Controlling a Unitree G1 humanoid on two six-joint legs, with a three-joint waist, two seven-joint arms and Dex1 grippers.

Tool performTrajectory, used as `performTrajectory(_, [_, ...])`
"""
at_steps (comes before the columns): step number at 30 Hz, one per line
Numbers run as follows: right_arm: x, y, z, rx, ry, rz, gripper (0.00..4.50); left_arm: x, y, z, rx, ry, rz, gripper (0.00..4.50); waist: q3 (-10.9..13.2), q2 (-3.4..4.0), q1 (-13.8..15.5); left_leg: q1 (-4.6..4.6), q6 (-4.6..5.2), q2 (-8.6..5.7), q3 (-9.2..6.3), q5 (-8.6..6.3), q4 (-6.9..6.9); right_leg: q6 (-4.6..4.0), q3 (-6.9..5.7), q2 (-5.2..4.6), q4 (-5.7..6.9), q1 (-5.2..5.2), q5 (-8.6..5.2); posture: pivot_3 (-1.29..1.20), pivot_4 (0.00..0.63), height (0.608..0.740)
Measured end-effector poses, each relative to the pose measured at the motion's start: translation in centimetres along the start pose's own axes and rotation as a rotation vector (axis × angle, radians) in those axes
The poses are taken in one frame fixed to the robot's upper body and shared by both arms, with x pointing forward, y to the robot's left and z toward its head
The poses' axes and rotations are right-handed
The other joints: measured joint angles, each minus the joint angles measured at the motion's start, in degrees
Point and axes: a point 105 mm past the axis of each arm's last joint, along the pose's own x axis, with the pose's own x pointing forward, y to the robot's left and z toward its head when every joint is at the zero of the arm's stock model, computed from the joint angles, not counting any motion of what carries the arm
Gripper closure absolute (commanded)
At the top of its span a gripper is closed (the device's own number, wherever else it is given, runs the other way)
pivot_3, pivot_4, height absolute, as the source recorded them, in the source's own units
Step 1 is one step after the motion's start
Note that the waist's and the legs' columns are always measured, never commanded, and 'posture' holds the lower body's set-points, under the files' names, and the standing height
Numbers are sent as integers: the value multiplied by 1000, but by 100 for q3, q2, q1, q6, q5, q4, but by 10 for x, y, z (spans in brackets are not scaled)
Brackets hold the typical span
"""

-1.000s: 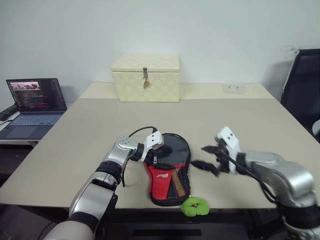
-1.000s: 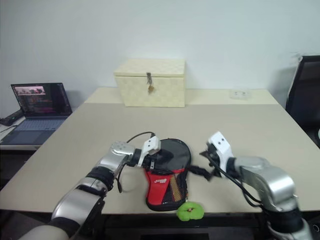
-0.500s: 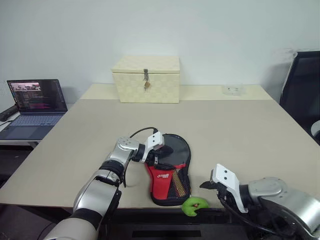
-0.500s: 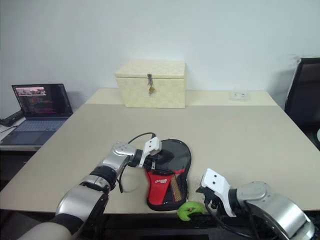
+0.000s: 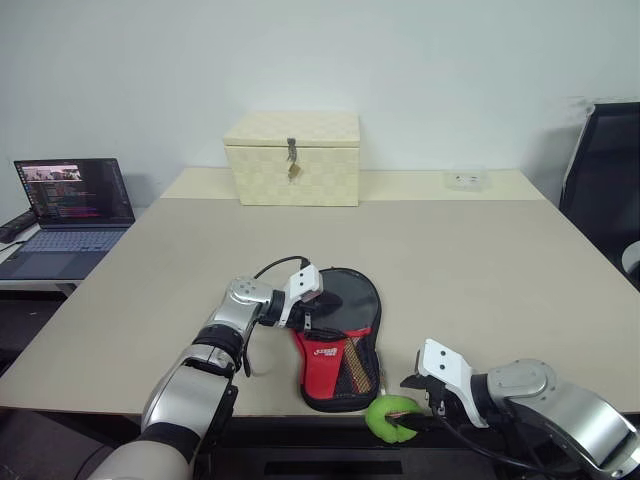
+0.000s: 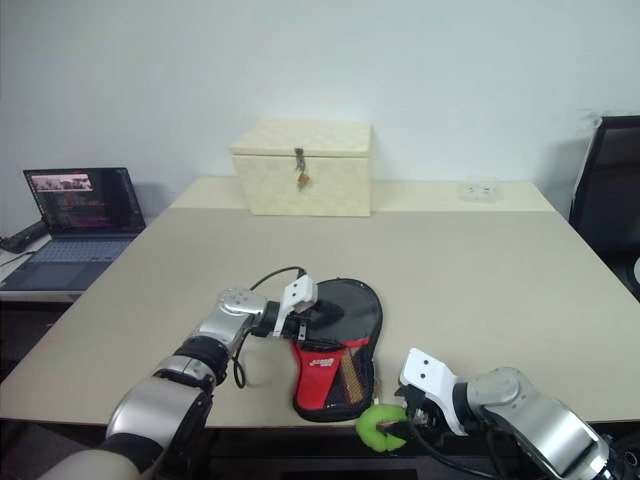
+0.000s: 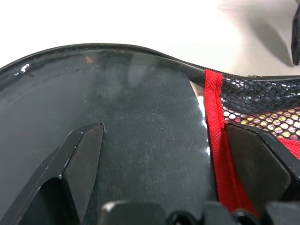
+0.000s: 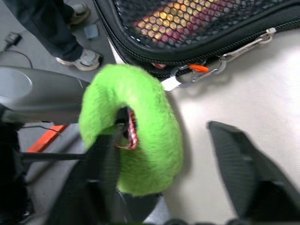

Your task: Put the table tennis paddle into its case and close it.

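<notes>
At the far left we are seeing an open laptop (image 5: 72, 205) sitting on a lower side surface, its screen lit, well apart from everything else. On the beige table (image 5: 480, 260), at the far edge, a cream woven box (image 5: 292, 157) with a metal latch is standing, and a small white object (image 5: 467, 178) is lying further right near the same edge. A black office chair (image 5: 603, 180) is standing beyond the table's right side. None of these is sitting between our grippers and the work.

Near the front edge the case (image 5: 338, 345) is lying flat, its round black end pointing away from us and its red and mesh end towards us. The table tennis paddle (image 7: 122, 122) is lying inside it, the black rubber face showing through the clear window. Our left gripper (image 5: 312, 296) is reaching in from the left with its fingers (image 7: 82, 154) spread wide, one resting over the black face and the other over the red trim and mesh. It is gripping nothing that we can make out.

At the case's near end, right at the table edge, the green charm (image 8: 136, 126) is hanging by a small clip from the zip. Our right gripper (image 6: 400, 428) is sitting at the charm, jaws partly spread, one finger (image 8: 105, 159) lying against the fuzzy green and the other standing clear of it over the table. In the right wrist view a person's legs and shoes (image 8: 77, 58) are showing on the floor below.
</notes>
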Motion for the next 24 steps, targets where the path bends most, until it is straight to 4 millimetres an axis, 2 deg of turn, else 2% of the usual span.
performTrajectory(3, [-1, -3, 4, -26, -4, 4, 3628, 0, 0, -1, -1, 1, 0, 0, 0, 0, -1, 1, 0, 0, -1, 0, 2, 0, 1, 0, 1, 1, 0, 0, 150, 740])
performTrajectory(6, [-7, -11, 9, -53, -4, -6, 4484, -1, -1, -1, 3, 2, -5, 0, 0, 0, 4, 0, 0, -1, -2, 0, 4, 0, -1, -1, 1, 2, 1, 0, 150, 740])
performTrajectory(12, [-26, -29, 9, -101, 44, -11, 4484, -5, -4, -2, 15, 6, -23, 0, -1, 1, 11, 1, 0, 0, -1, 0, 3, -1, -2, -1, 0, 3, 1, 0, 150, 740])
performTrajectory(17, [-34, -34, 7, -131, 67, 12, 4484, -4, -5, -2, 23, 5, -30, 0, -1, 0, 16, 1, 1, -1, 0, 0, 3, -1, 0, -2, -1, 3, 1, 0, 150, 740])
performTrajectory(24, [-44, -27, 10, -177, 89, 93, 4484, -4, -6, -2, 28, 4, -30, 0, -4, 3, 18, 1, 1, -1, -3, 0, 3, -1, 0, -3, -1, 4, 1, 0, 150, 740])
